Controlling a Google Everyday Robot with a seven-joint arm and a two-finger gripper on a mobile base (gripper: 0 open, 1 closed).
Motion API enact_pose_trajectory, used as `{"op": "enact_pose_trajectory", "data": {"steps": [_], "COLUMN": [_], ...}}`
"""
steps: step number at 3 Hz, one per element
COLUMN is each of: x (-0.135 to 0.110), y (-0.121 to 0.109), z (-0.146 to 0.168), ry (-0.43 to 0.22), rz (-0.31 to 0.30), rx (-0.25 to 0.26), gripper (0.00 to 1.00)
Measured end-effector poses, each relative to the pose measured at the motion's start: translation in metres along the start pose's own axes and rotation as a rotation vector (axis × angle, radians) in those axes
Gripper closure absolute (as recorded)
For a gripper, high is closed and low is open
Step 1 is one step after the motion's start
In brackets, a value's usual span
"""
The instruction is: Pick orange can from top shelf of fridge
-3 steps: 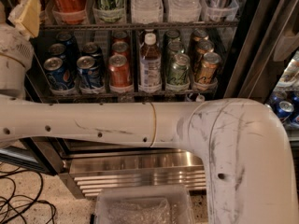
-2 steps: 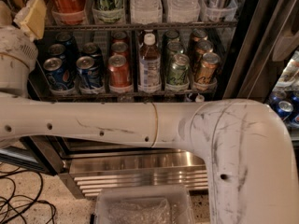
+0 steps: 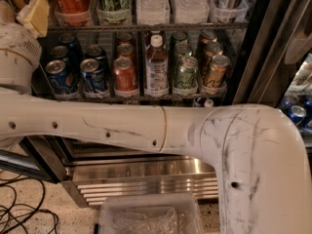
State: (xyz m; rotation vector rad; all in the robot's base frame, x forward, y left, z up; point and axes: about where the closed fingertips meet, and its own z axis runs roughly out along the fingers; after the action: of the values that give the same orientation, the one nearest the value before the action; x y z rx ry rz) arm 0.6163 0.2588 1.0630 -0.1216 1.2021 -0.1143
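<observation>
The orange can (image 3: 125, 75) stands in the front row on a shelf (image 3: 146, 98) of the fridge (image 3: 146, 172), between blue cans (image 3: 92, 77) on its left and a brown bottle (image 3: 156, 67) on its right. More orange cans stand behind it. My gripper (image 3: 33, 12) is at the upper left, left of and above the orange can, in front of the fridge and apart from the cans. It is partly cut off by the picture's edge. My white arm (image 3: 146, 128) crosses the view below the shelf.
Green cans (image 3: 185, 74) and gold cans (image 3: 214, 73) stand to the right of the bottle. The rack above holds a red Coca-Cola can (image 3: 72, 1) and water bottles (image 3: 152, 1). A clear plastic bin (image 3: 148, 216) sits on the floor, with cables (image 3: 19, 216) at the lower left.
My gripper has shifted slightly to the right and up, towards the fridge. The cans have not moved.
</observation>
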Motion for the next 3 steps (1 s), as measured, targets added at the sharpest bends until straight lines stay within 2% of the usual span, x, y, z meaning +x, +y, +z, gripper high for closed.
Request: {"op": "enact_pose_trajectory", "data": {"steps": [1,2,3], "x": [-0.011,-0.008,-0.004], "y": [0.017,0.013,0.011], "z": [0.021,0.029,0.038], "ry": [-0.035,-0.026,-0.015], "rz": [0.024,0.029,0.035], "rx": [-0.025,-0.012,-0.01], "gripper": [0.37,0.37,0.43]}}
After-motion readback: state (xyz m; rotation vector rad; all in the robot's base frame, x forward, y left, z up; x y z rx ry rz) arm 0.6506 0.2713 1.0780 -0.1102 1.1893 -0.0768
